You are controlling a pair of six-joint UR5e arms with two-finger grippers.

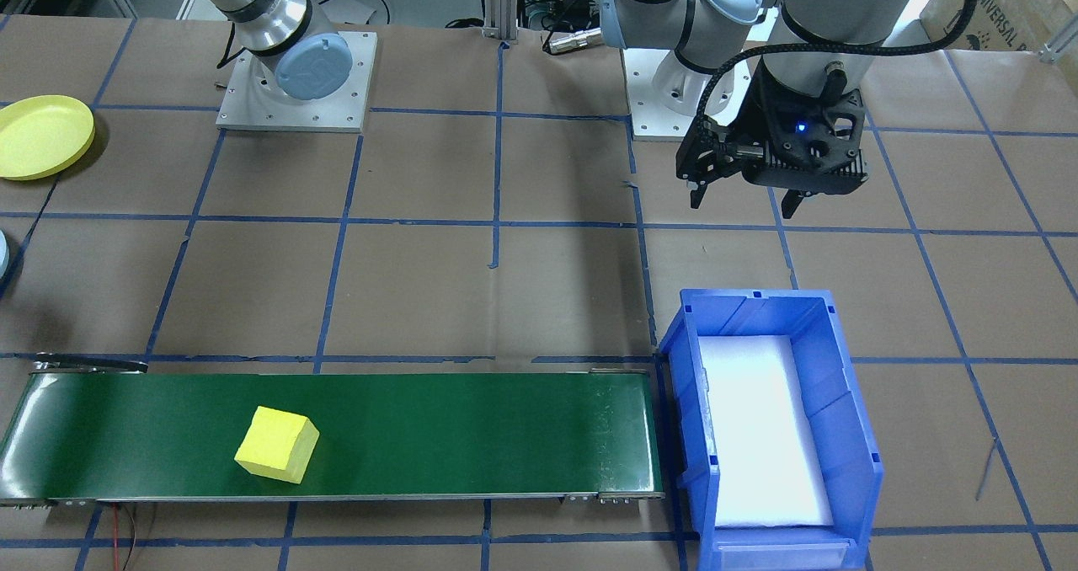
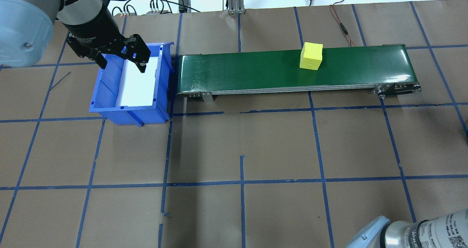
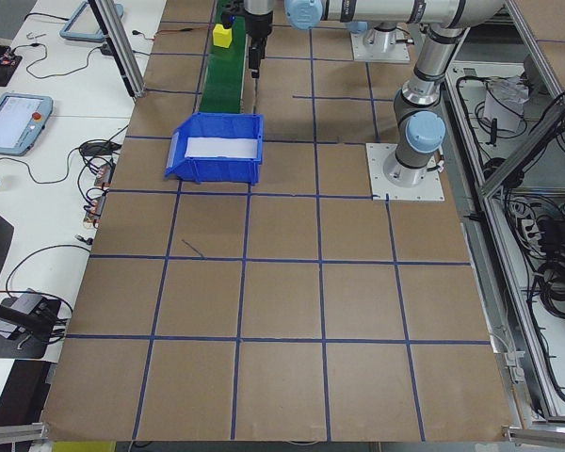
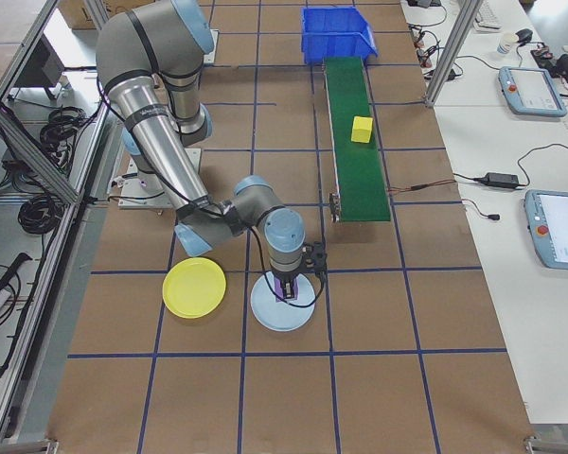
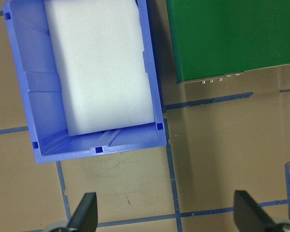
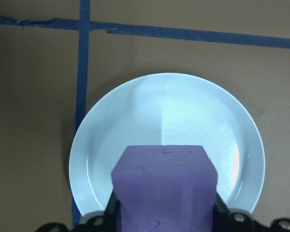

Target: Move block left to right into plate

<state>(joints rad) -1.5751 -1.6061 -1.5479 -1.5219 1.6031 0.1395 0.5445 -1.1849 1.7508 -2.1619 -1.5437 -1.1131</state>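
My right gripper point(image 6: 164, 220) is shut on a purple block point(image 6: 163, 183), low over a light blue plate point(image 6: 135, 121); I cannot tell whether the block touches it. In the right-side view this plate point(image 4: 265, 317) lies next to the yellow plate point(image 4: 193, 287), which holds nothing. A yellow block point(image 1: 276, 444) sits on the green conveyor belt point(image 1: 463, 432). My left gripper point(image 2: 122, 66) hangs open and holds nothing, on the robot's side of the blue bin point(image 2: 109, 105).
The blue bin point(image 1: 846, 402) has a white foam pad inside and stands at the belt's end on my left. Both arm bases are bolted along the robot's edge of the table. Brown paper with blue tape lines covers the tabletop.
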